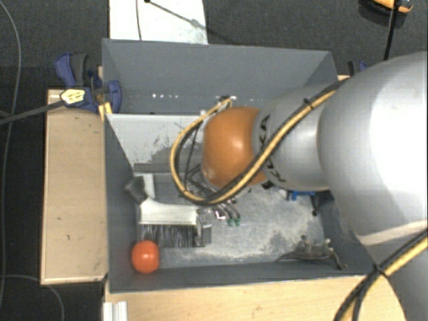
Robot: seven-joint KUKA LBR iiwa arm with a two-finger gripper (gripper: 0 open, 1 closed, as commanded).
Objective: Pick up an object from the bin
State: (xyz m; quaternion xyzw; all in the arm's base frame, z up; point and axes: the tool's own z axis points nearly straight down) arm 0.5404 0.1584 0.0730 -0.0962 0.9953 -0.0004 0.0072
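My gripper (215, 217) hangs low in the bin's left half, beneath the orange cover on the wrist. It sits right at the right end of a scrubbing brush (167, 223), which has a white back and dark bristles and lies flat along the bin floor. An orange ball (145, 257) rests in the front left corner, below and left of the brush. Whether the gripper touches the brush is hidden by the wrist.
A dark metal tool (311, 251) lies near the front right wall. A blue object (299, 195) peeks out from under the arm on the right. A grey piece (138, 189) leans by the left wall above the brush. The arm covers part of the bin's right half.
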